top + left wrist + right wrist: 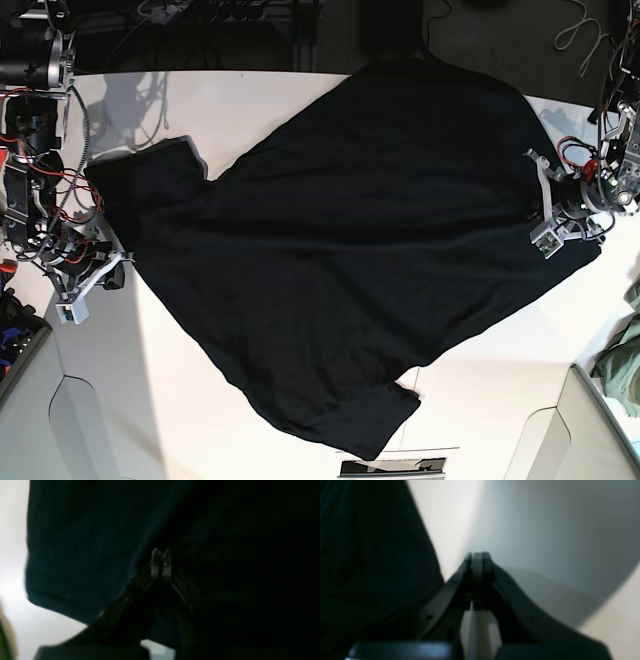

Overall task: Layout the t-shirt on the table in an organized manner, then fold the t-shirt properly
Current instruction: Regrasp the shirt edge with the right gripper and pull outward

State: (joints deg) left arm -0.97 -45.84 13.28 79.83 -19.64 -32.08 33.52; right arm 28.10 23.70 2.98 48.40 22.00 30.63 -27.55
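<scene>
The black t-shirt (pixel 350 250) lies spread diagonally over the white table (pixel 250 95), one sleeve at far left and one near the front edge. My left gripper (pixel 543 232) sits at the shirt's right edge. In the left wrist view its fingertips (pixel 161 555) are pressed together in the dark cloth (pixel 75 555), with creases running toward them. My right gripper (pixel 75 305) hovers over bare table just off the left sleeve. In the right wrist view it (pixel 478 556) is shut with nothing in it, the shirt (pixel 370 555) to its left and the table (pixel 450 517) behind.
An olive-green garment (pixel 625 360) lies at the right edge of the base view. Cables and dark equipment (pixel 200 15) line the far side. Grey panels (pixel 90 420) flank the table's front corners.
</scene>
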